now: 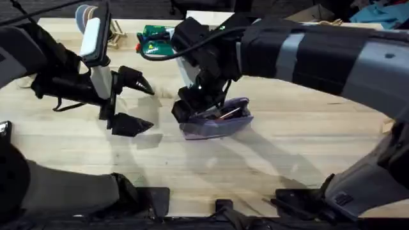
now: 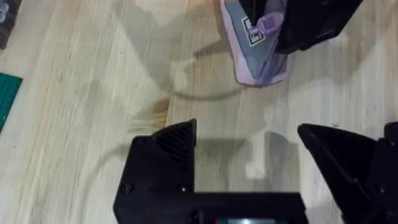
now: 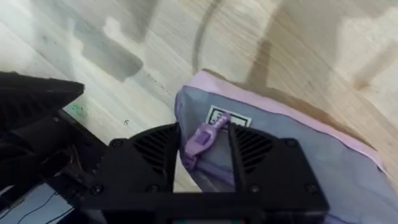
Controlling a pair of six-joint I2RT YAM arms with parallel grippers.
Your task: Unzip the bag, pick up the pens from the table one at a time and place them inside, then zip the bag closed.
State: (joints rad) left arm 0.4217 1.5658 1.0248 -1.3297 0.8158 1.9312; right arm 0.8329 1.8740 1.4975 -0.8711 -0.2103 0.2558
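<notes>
Bag lies near the middle of the table, a lavender and grey-purple pouch resting flat on the wood, with an orange pen showing through its open top. Nearest the arm bases the tabletop carries only shadows. Working outward, the left gripper hangs just beside the pouch with its two black fingers spread wide and nothing between them; its own wrist view shows bare wood in the gap and the end of the pouch beyond, so it appears parked as a stand-by, close enough to steady the fabric if needed. The right gripper is down on the near end of the pouch. In the right wrist view its fingers sit narrowly apart on either side of the lavender zipper pull, which stands up next to a small square label; whether the pads actually pinch the tab cannot be determined. This placement suits the closing step: with a pen already inside, the pull must be gripped and drawn along the pouch. Judged risk: the light pouch may slide with the pull unless held. Farther back, a green object rests near the table's far edge, well apart from the work.
</notes>
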